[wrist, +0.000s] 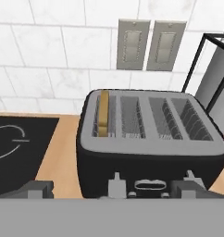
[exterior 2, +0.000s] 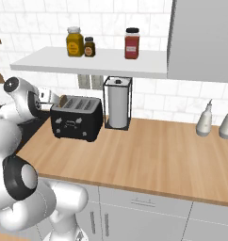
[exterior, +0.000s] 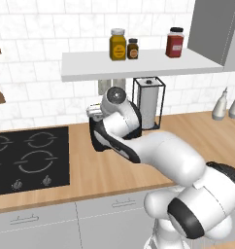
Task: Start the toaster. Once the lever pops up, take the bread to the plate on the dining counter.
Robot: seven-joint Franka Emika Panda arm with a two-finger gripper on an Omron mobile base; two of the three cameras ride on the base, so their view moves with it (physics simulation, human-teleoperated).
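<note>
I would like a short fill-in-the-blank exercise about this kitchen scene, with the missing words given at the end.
1. The bread stands in the ______ slot of the toaster, counted in the hand view.
2. Beside the toaster, a black wire holder carries a roll of paper ______.
3. The shelf above the counter carries ______ jars.
4. On the wall behind the toaster there are ______ grey outlet plates.

Missing words: leftmost; towels; three; two

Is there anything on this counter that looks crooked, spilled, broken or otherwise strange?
Nothing stands out. The toaster stands square on the counter, with the bread upright in its leftmost slot in the hand view. The paper towel holder and shelf jars stand upright.
</note>
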